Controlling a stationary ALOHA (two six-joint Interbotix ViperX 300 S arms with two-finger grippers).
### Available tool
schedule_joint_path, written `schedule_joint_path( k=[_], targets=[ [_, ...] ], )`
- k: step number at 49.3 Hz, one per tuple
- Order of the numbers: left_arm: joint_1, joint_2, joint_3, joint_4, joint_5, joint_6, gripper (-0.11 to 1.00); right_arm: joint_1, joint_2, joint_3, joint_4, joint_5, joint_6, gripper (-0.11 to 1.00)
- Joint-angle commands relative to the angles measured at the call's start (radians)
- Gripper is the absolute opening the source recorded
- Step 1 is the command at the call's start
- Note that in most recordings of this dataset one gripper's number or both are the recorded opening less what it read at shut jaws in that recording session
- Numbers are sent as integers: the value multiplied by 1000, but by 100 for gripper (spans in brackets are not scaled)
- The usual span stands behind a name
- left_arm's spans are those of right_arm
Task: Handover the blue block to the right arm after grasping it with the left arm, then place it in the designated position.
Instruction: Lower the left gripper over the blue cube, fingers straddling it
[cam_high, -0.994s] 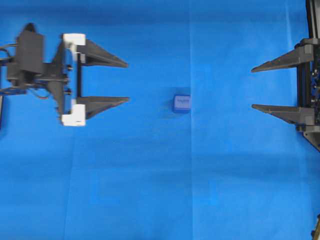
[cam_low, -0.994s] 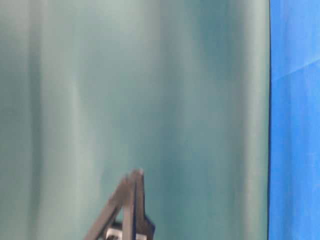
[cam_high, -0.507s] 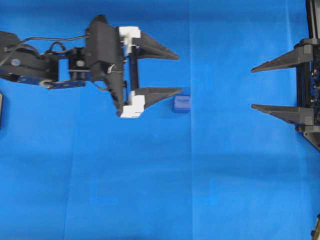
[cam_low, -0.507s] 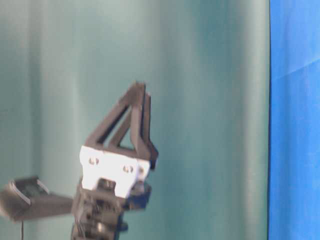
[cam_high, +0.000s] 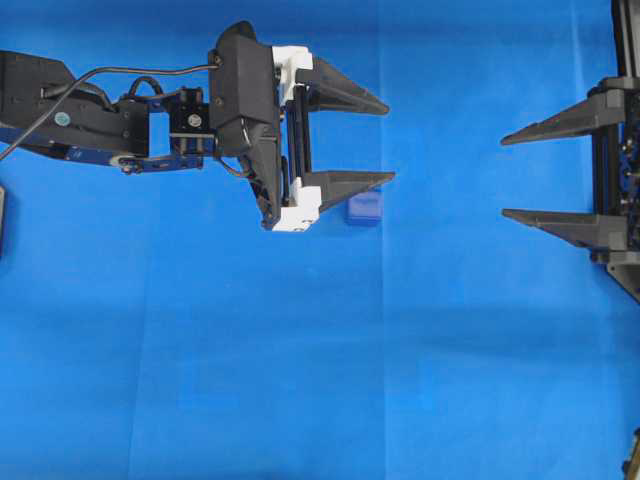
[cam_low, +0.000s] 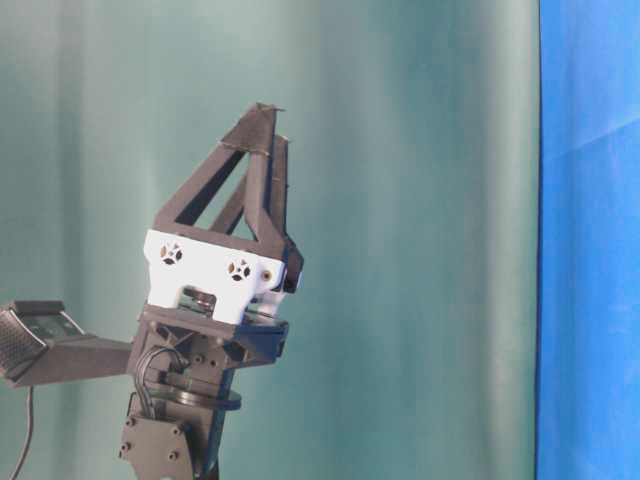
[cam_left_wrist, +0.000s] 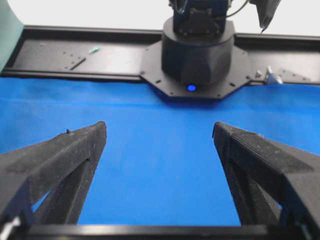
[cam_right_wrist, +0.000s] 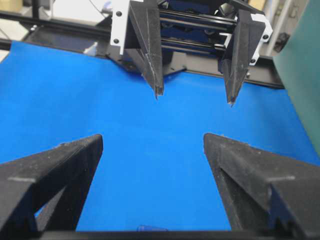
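The blue block (cam_high: 364, 208) lies on the blue cloth near the middle, a small dark-blue cube with a paler top. My left gripper (cam_high: 390, 141), with white end pieces, is open just up and left of it. Its nearer finger (cam_high: 350, 185) overlaps the block's upper edge from above. In the left wrist view the left gripper (cam_left_wrist: 160, 131) has only cloth between its fingers, and the block is out of view. My right gripper (cam_high: 504, 177) is open at the right edge. A sliver of the block (cam_right_wrist: 152, 228) shows below the right gripper (cam_right_wrist: 152, 137). No designated position is marked in view.
Blue cloth (cam_high: 300, 380) covers the table. The right arm's black base (cam_left_wrist: 197, 50) stands on a black rail at the far side. In the table-level view the left gripper (cam_low: 268, 120) stands before a teal backdrop (cam_low: 420, 200).
The left arm has moved to the right, towards the block, its lower finger now reaching over the block's edge. In the table-level view it has come further into frame. The right arm has not moved.
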Motion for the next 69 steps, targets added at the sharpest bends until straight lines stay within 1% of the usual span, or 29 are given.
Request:
schedule_joint_path(
  k=[1,4,22,29,37,47,50,69],
  targets=[
    [0,-11,-38,2,28,-8,92,0,8,-20,2,-11,0,93],
    [2,-3,-58,0,78,-8,92,0,9,-20,2,-11,0,93],
    [-28,97,-270,2,548,-11,92,0,20,-17,3,-8,0,93],
    [-28,121,-330,0,686,-14,92,0,21,-18,3,-6,0,93],
    [-28,144,-396,2,810,-12,92,0,21,-17,3,-6,0,93],
    [-26,175,-468,5,934,-2,92,0,21,-17,3,-6,0,93],
    [-26,178,-474,5,948,-2,92,0,21,-18,3,-6,0,93],
    [-26,178,-471,6,948,-3,92,0,21,-18,3,-6,0,93]
  ],
)
